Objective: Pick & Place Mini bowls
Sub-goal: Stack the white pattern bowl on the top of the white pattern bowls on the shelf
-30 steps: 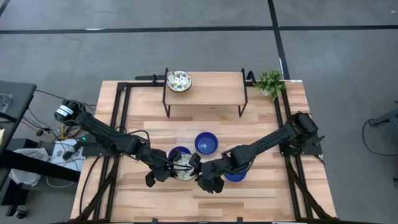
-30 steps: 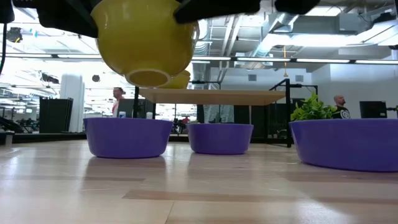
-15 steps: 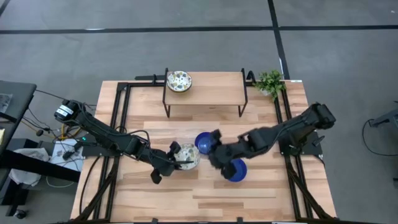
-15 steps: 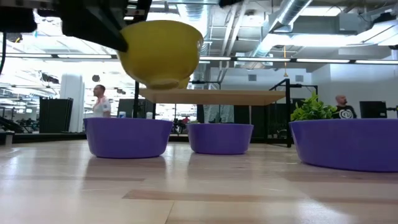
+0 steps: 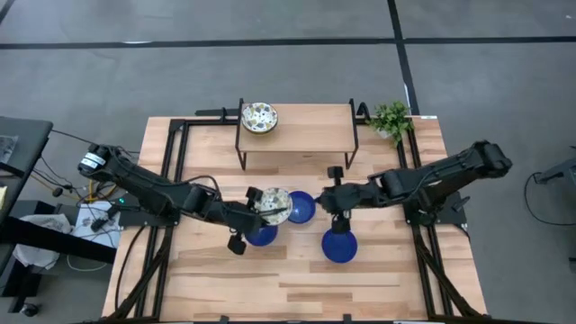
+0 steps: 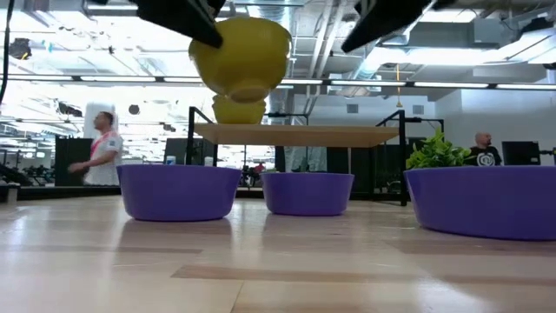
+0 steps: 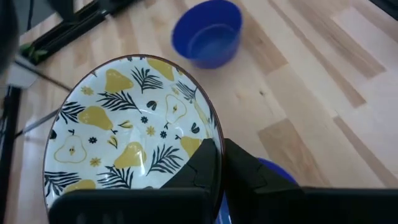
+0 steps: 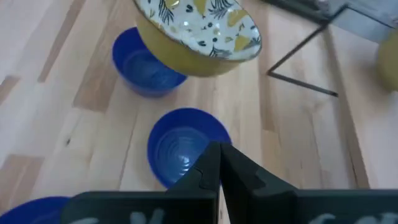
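Bowl with pears up in the air

Left gripper [image 5: 261, 205] pinches the pear bowl [image 5: 274, 204] rim, above the blue bowls [image 5: 300, 208]. Right gripper [image 5: 328, 198] is closed, holding nothing. Best to keep the bowl level and lower it slowly.

Both arms are matte black, built of slim jointed segments. The left arm [image 5: 153, 191] carries a round white-marked part near its base, with thin dark cables trailing off. The right arm [image 5: 432, 175] has a bulkier rounded elbow joint.
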